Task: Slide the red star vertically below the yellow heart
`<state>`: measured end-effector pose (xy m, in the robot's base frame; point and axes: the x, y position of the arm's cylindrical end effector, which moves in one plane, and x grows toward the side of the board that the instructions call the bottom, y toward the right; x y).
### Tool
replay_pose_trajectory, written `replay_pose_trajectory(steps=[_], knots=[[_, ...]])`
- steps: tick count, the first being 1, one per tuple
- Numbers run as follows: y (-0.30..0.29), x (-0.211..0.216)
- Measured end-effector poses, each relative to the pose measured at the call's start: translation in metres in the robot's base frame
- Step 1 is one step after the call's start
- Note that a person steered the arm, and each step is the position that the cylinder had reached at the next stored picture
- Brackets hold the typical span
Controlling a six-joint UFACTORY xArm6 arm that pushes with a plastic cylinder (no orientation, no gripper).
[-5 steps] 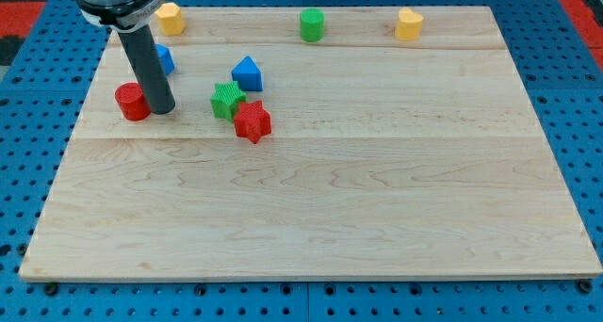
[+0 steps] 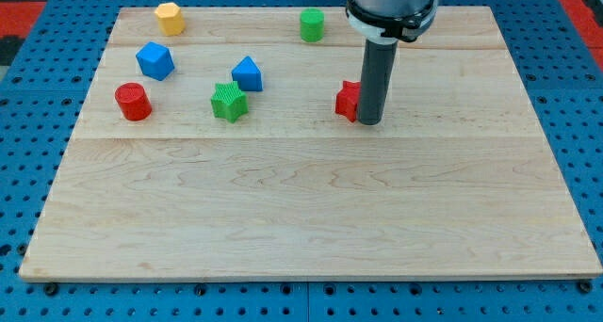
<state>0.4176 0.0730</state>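
We've shoved the red star [image 2: 348,100] right, our bare rod's tip [image 2: 369,122] touching its 3 o'clock side, so pushing on could knock it off-line.

Our rod hides the red star's three o'clock side: most of it shows, so we cannot tell whether my tip [image 2: 369,123] touches it. The arm housing, cut off at twelve o'clock, covers the yellow heart completely
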Motion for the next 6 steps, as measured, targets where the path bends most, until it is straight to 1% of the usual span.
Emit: replay_pose_trajectory(steps=[1, 2, 3, 4, 5, 6], knots=[[-0.064, -0.004], [-0.064, -0.028], [-0.072, -0.038], [0.011, -0.028], [0.015, -0.017], [0.058, -0.011]])
